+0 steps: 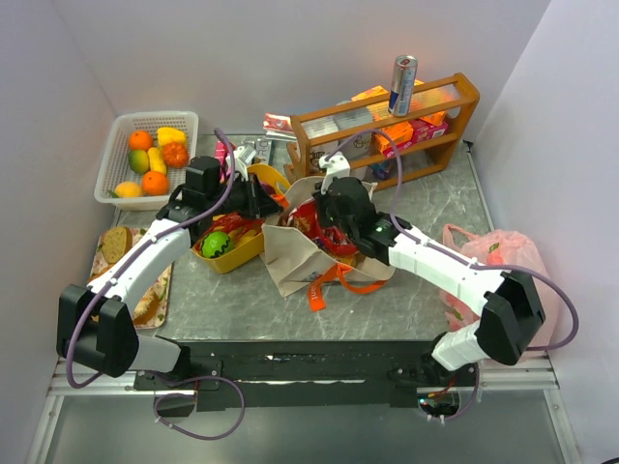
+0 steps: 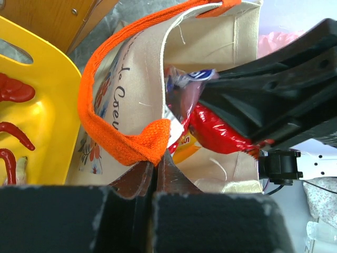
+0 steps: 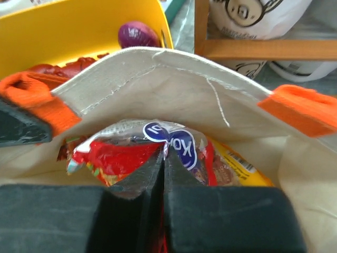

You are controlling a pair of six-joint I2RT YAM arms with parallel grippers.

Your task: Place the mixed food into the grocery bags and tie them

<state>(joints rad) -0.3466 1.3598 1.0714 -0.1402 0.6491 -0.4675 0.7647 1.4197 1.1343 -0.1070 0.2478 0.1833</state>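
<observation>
The cream canvas tote [image 1: 290, 253] lies open at the table's centre. My left gripper [image 1: 274, 205] is shut on its orange handle [image 2: 138, 146] at the rim and holds the mouth open. My right gripper [image 1: 327, 224] is inside the tote mouth, shut on a red snack packet [image 3: 113, 153]; an orange crisp bag [image 3: 239, 164] lies beside it inside. The pink plastic bag [image 1: 488, 253] sits at the right. A green ball-like fruit [image 1: 215, 244] lies in the yellow tub [image 1: 242, 256]. A purple vegetable [image 3: 138, 36] shows in the tub. The silver-red can [image 1: 403, 85] stands on the wooden rack [image 1: 387, 130].
A white mesh basket [image 1: 116, 164] at the back left holds oranges and yellow fruit. A tray with bread [image 1: 116, 244] lies at the left. The red lobster [image 2: 13, 92] lies in the tub. Boxes sit on the rack shelves.
</observation>
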